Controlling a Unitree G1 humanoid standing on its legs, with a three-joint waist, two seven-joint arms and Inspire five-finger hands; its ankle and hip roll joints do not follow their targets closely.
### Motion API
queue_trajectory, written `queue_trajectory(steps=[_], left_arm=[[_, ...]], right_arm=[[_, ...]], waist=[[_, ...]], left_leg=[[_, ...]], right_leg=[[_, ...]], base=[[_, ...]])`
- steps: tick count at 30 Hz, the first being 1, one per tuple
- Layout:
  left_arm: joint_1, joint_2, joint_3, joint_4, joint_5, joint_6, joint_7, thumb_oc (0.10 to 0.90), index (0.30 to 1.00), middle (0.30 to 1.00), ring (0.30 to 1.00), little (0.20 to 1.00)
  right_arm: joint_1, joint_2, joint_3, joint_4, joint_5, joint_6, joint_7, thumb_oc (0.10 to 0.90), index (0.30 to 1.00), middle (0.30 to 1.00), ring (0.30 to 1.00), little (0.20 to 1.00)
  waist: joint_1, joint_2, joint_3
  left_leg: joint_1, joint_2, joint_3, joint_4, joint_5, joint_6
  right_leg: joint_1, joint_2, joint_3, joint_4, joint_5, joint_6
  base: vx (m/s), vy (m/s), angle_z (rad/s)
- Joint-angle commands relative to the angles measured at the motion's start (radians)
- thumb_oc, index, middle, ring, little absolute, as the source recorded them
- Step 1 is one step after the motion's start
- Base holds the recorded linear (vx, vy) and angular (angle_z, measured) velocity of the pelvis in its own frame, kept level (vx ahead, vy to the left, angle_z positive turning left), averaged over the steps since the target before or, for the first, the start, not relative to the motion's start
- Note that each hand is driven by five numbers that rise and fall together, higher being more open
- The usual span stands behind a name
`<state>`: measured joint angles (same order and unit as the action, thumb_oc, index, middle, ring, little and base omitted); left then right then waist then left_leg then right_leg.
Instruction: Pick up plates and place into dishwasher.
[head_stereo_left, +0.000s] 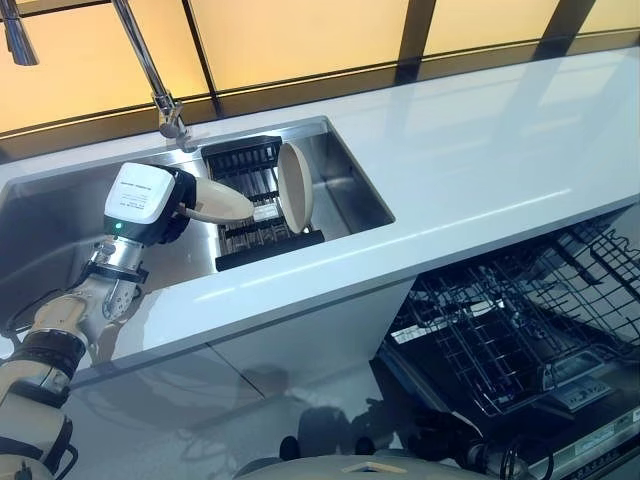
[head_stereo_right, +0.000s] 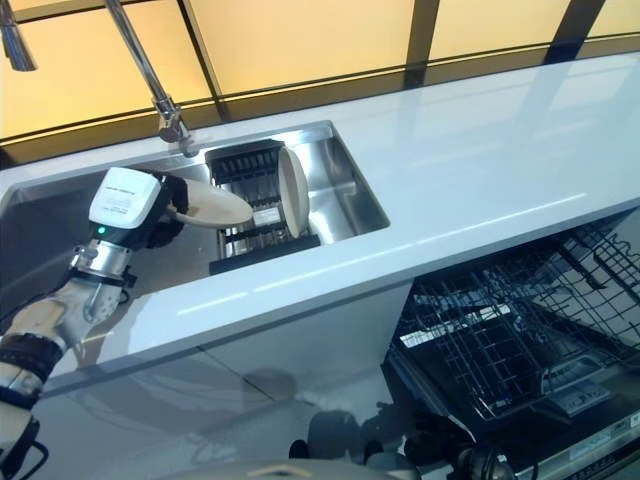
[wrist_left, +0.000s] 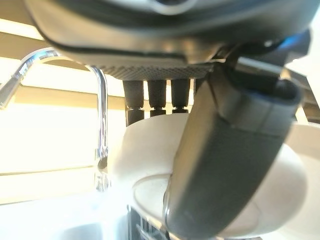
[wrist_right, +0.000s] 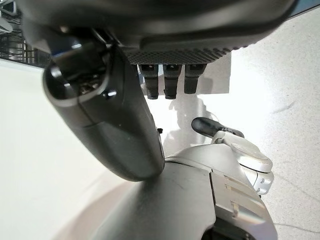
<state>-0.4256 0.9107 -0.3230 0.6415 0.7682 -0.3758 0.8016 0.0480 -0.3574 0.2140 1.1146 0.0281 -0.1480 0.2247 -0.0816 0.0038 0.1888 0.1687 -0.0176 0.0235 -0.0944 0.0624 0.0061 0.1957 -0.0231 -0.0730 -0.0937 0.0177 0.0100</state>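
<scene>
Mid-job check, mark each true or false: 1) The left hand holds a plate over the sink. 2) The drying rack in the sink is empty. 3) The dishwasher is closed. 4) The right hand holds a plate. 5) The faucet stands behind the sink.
1) True: the left hand is curled round a plate above the sink.
2) False: a second plate stands upright in the black rack.
3) False: the dishwasher is open, its wire rack pulled out and bare.
4) False: the right hand holds nothing, fingers relaxed.
5) True: the faucet rises at the sink's back edge.
</scene>
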Motion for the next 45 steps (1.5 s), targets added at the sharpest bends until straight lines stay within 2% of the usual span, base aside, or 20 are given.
queue_trajectory(steps=[1,5,7,10,14,18,25,27,30,31,35,42,44,45], left_arm=[[-0.092,0.051,0.158,-0.078,-0.084,-0.044,0.137,0.1,0.3,0.3,0.3,0.2],[0.009,0.005,0.252,-0.164,-0.127,-0.095,0.17,0.1,0.3,0.3,0.3,0.2],[0.031,-0.014,0.273,-0.186,-0.125,-0.109,0.178,0.1,0.3,0.3,0.3,0.2],[0.074,-0.061,0.32,-0.251,-0.115,-0.142,0.181,0.1,0.3,0.3,0.3,0.2],[0.096,-0.091,0.326,-0.312,-0.083,-0.166,0.185,0.1,0.3,0.3,0.3,0.2],[0.09,-0.079,0.305,-0.324,-0.082,-0.17,0.183,0.1,0.3,0.3,0.3,0.2],[0.095,-0.081,0.302,-0.386,-0.096,-0.198,0.217,0.1,0.3,0.3,0.3,0.2],[0.109,-0.093,0.32,-0.413,-0.118,-0.209,0.214,0.1,0.3,0.3,0.3,0.2],[0.14,-0.112,0.35,-0.452,-0.157,-0.218,0.197,0.1,0.3,0.3,0.3,0.2],[0.176,-0.134,0.38,-0.487,-0.185,-0.227,0.18,0.1,0.3,0.3,0.3,0.2],[0.224,-0.143,0.419,-0.56,-0.172,-0.224,0.188,0.1,0.3,0.3,0.3,0.2],[0.265,-0.127,0.489,-0.673,-0.214,-0.233,0.174,0.1,0.3,0.3,0.3,0.2],[0.266,-0.128,0.493,-0.683,-0.215,-0.233,0.17,0.1,0.3,0.3,0.3,0.2],[0.267,-0.121,0.5,-0.709,-0.226,-0.239,0.162,0.1,0.3,0.3,0.3,0.2]], right_arm=[[0.017,-0.001,0.016,-0.045,0.019,-0.056,0.013,0.8,0.9,0.9,0.9,0.9],[0.036,0.012,-0.026,-0.167,0.161,-0.082,0.047,0.8,0.9,0.9,0.9,0.9],[0.042,0.017,-0.036,-0.205,0.189,-0.096,0.051,0.8,0.9,0.9,0.9,0.9],[0.066,0.031,-0.058,-0.307,0.225,-0.162,0.061,0.8,0.9,0.9,0.9,0.9],[0.085,0.027,-0.071,-0.431,0.234,-0.201,0.055,0.8,0.9,0.9,0.9,0.9],[0.097,0.021,-0.085,-0.475,0.236,-0.221,0.032,0.8,0.9,0.9,0.9,0.9],[0.113,0.018,-0.093,-0.62,0.184,-0.271,-0.056,0.8,0.9,0.9,0.9,0.9],[0.126,0.017,-0.103,-0.681,0.129,-0.312,-0.096,0.8,0.9,0.9,0.9,0.9],[0.143,0.011,-0.128,-0.764,0.121,-0.344,-0.126,0.8,0.9,0.9,0.9,0.9],[0.16,0.007,-0.161,-0.823,0.091,-0.384,-0.165,0.8,0.9,0.9,0.9,0.9],[0.181,-0.006,-0.209,-0.886,0.057,-0.432,-0.236,0.8,0.9,0.9,0.9,0.9],[0.188,-0.027,-0.299,-1.009,0.019,-0.458,-0.363,0.8,0.9,0.9,0.9,0.9],[0.185,-0.026,-0.308,-1.018,0.021,-0.456,-0.371,0.8,0.9,0.9,0.9,0.9],[0.176,-0.029,-0.33,-1.033,0.016,-0.473,-0.414,0.8,0.9,0.9,0.9,0.9]], waist=[[-0.004,0.034,-0.03],[-0.007,0.032,-0.031],[-0.009,0.031,-0.031],[-0.016,0.027,-0.033],[-0.026,0.022,-0.039],[-0.034,0.022,-0.045],[-0.05,0.025,-0.047],[-0.055,0.025,-0.046],[-0.062,0.025,-0.045],[-0.064,0.024,-0.046],[-0.067,0.022,-0.047],[-0.072,0.022,-0.052],[-0.073,0.021,-0.053],[-0.073,0.022,-0.055]], left_leg=[[0.039,-0.073,0.033,0.007,-0.194,0.057],[0.043,-0.072,0.03,0.007,-0.191,0.056],[0.044,-0.072,0.028,0.007,-0.191,0.056],[0.045,-0.071,0.027,0.007,-0.194,0.057],[0.046,-0.071,0.03,0.007,-0.196,0.055],[0.049,-0.071,0.031,0.007,-0.201,0.054],[0.052,-0.07,0.04,0.007,-0.204,0.058],[0.053,-0.069,0.043,0.007,-0.205,0.06],[0.055,-0.069,0.046,0.007,-0.205,0.062],[0.054,-0.069,0.05,0.007,-0.205,0.064],[0.057,-0.07,0.052,0.007,-0.21,0.068],[0.059,-0.069,0.057,0.007,-0.211,0.069],[0.059,-0.069,0.057,0.007,-0.211,0.069],[0.058,-0.069,0.058,0.007,-0.211,0.07]], right_leg=[[0.001,0.071,0.029,0.006,-0.09,0.015],[0.005,0.073,0.036,0.006,-0.089,0.008],[0.006,0.074,0.038,0.006,-0.09,0.007],[0.007,0.075,0.042,0.006,-0.092,0.006],[0.007,0.077,0.046,0.006,-0.094,0.007],[0.009,0.077,0.048,0.006,-0.099,0.01],[0.009,0.079,0.059,0.006,-0.095,0.01],[0.008,0.079,0.063,0.006,-0.095,0.011],[0.007,0.08,0.07,0.006,-0.095,0.012],[0.004,0.081,0.077,0.006,-0.092,0.013],[0.004,0.081,0.083,0.006,-0.095,0.016],[0.004,0.085,0.098,0.006,-0.094,0.015],[0.003,0.086,0.099,0.006,-0.093,0.015],[0.002,0.087,0.101,0.006,-0.092,0.015]], base=[[0.01,-0.076,0.05],[0.01,-0.044,0.0],[0.0,0.0,0.0],[-0.01,-0.027,0.0],[-0.02,-0.041,0.0],[0.0,-0.016,0.0],[-0.01,-0.015,0.0],[-0.02,-0.015,-0.01],[-0.02,-0.036,-0.06],[-0.02,-0.035,-0.11],[-0.01,-0.021,-0.1],[-0.01,-0.013,-0.05],[-0.02,-0.01,-0.06],[-0.02,-0.012,-0.07]])
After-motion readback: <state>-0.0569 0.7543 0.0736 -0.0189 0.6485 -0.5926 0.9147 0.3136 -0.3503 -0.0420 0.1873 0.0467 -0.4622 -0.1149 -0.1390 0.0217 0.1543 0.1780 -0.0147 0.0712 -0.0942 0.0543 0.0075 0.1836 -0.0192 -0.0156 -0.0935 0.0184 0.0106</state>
